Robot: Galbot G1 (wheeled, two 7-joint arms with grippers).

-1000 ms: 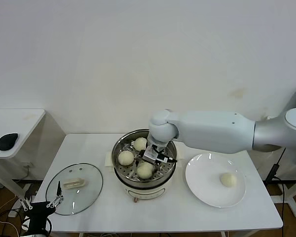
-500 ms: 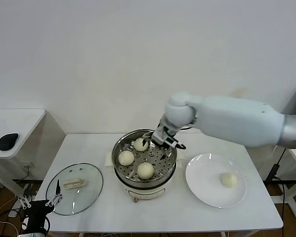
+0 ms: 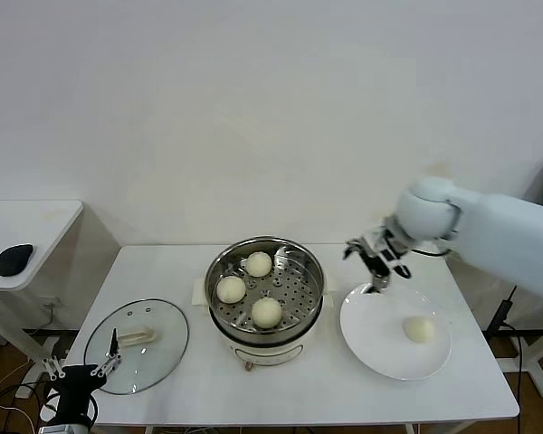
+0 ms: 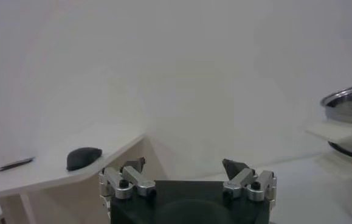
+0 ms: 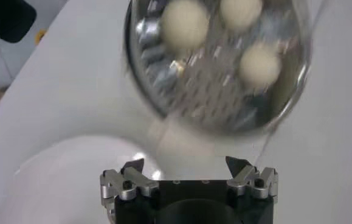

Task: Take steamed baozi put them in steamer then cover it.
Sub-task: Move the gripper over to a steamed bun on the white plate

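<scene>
Above the plate [image 3: 366, 336], right gripper [image 3: 376, 257] gapes, empty; left gripper [image 3: 80, 372] parked, released; no writing legible.

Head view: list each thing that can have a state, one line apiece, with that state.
steamer: uncovered, three baozi on its perforated tray.
baozi in the steamer: three, apart from one another.
last baozi: alone on the white plate.
glass lid: off, flat on the table, handle up.
right gripper: open, empty, above the plate's far edge.
left gripper: open, empty, parked low beside the table's near left corner.
</scene>
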